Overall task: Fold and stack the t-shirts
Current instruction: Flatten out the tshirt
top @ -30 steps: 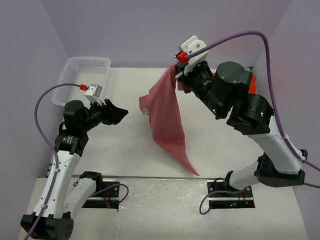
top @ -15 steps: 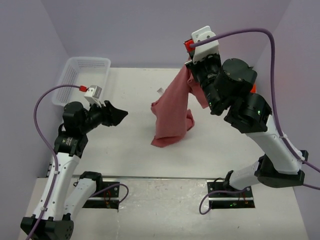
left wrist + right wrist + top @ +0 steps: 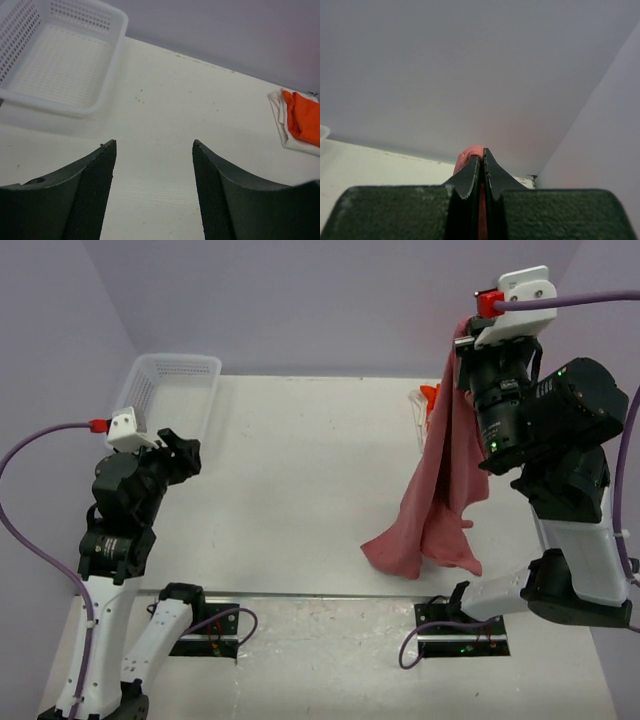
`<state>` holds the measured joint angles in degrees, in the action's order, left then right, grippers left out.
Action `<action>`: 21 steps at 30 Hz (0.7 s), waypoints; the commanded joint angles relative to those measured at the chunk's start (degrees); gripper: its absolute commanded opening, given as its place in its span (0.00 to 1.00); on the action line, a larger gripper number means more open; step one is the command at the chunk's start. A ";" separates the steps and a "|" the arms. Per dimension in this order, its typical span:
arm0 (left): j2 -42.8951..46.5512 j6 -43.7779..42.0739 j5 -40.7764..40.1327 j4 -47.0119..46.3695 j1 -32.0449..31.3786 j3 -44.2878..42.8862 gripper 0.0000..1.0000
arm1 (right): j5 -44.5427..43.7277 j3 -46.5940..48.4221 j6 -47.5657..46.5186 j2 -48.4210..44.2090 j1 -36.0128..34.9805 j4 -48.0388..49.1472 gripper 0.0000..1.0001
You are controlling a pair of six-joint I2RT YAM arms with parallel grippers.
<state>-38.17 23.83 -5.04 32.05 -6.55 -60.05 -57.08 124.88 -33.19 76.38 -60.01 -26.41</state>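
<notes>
White table (image 3: 300, 460): the work surface between the two arms, where any folding would have to be laid out.
Rose-red shirt (image 3: 440, 490): hung in a long, crumpled drape at the table's right side, lifted high by one bunched spot; whether its lowest folds touched the near edge or hung just above it could not be told.
How it would handle: soft, light and limp by the look of it, with no shape of its own, and likely to twist and swing. It could not break, but thin cloth might slip from a small pinch.
Where to take hold: judged best at a second corner or along the hem low on the drape, so that two grips could spread it flat.
Basket (image 3: 165, 370): white plastic mesh, at the table's far left corner.
Orange shirt (image 3: 303, 117): lay on a white shirt (image 3: 280, 120) at the far right, behind the hanging cloth.
Right claw (image 3: 481, 155): pinched tight on a wad of the rose-red shirt, raised high above the table.
Left claw (image 3: 154, 145): partly open and holding nothing, some way over the table near the basket, well apart from the hanging shirt.
</notes>
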 commanded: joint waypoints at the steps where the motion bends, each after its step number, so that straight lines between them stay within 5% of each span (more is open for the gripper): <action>1: -0.50 -0.28 -3.06 2.41 -0.13 1.16 0.64 | 14.12 5.81 11.09 7.71 -0.20 -14.16 0.00; 8: -0.06 -0.80 -4.27 4.06 -0.13 0.47 0.66 | 47.28 13.26 23.16 24.49 -0.99 -23.32 0.03; 9: 0.03 -0.98 -4.80 4.59 -0.13 0.03 0.66 | 49.06 15.63 23.69 30.35 -0.99 -24.81 0.27; 11: 0.90 -1.59 -7.08 6.26 -0.13 -1.29 0.67 | 49.52 18.29 25.27 33.65 -0.90 -25.09 0.43; 12: 1.17 -1.95 -7.70 6.62 -0.13 -1.64 0.68 | 51.61 17.86 25.80 33.83 -0.81 -24.74 0.61; 15: 1.09 -3.35 -9.29 8.37 -0.13 -2.88 0.70 | 47.35 7.43 27.91 28.58 -0.55 -16.94 0.94; 21: -2.25 -4.59 0.54 7.85 -0.13 -1.48 0.70 | 32.14 -9.81 37.39 12.58 5.51 -17.70 0.99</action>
<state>-38.50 21.32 -9.65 39.62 -6.55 -61.41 -16.27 116.55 -3.20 103.92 -58.43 -46.61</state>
